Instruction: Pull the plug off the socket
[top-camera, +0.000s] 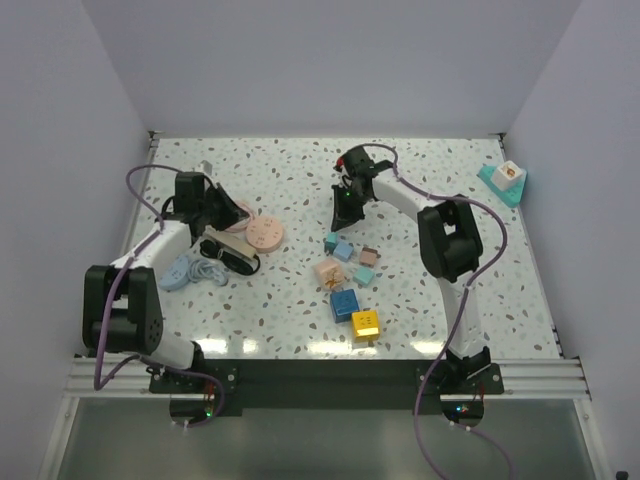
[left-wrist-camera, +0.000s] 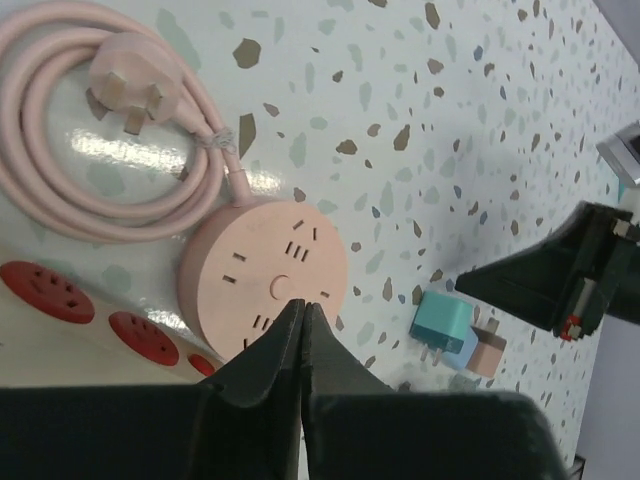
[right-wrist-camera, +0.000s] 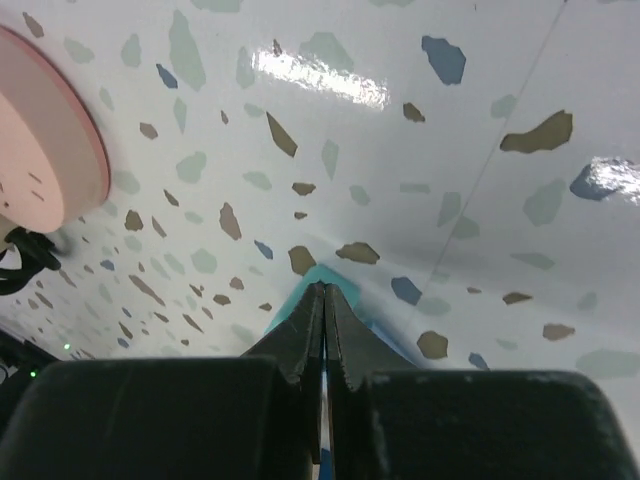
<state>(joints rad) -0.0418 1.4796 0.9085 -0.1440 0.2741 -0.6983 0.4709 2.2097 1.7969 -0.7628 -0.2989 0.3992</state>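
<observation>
The socket is a cream-beige power strip (top-camera: 226, 246) lying left of centre; its red-pink outlet faces show in the left wrist view (left-wrist-camera: 60, 300). A thin black cord (top-camera: 247, 266) loops by its near side, and the plug head is too small to make out there. It is hidden in both wrist views. My left gripper (top-camera: 218, 212) is shut and empty just behind the strip, with its tips (left-wrist-camera: 302, 306) over a round pink socket. My right gripper (top-camera: 345, 203) is shut and empty (right-wrist-camera: 322, 292) over a teal cube (right-wrist-camera: 338, 277).
A round pink socket disc (top-camera: 265, 234) (left-wrist-camera: 270, 275) with a coiled pink cable (left-wrist-camera: 100, 190) lies beside the strip. Several coloured cubes (top-camera: 345, 275) sit mid-table. A pale blue coil (top-camera: 178, 273) lies near left, and a teal holder (top-camera: 503, 180) stands at far right.
</observation>
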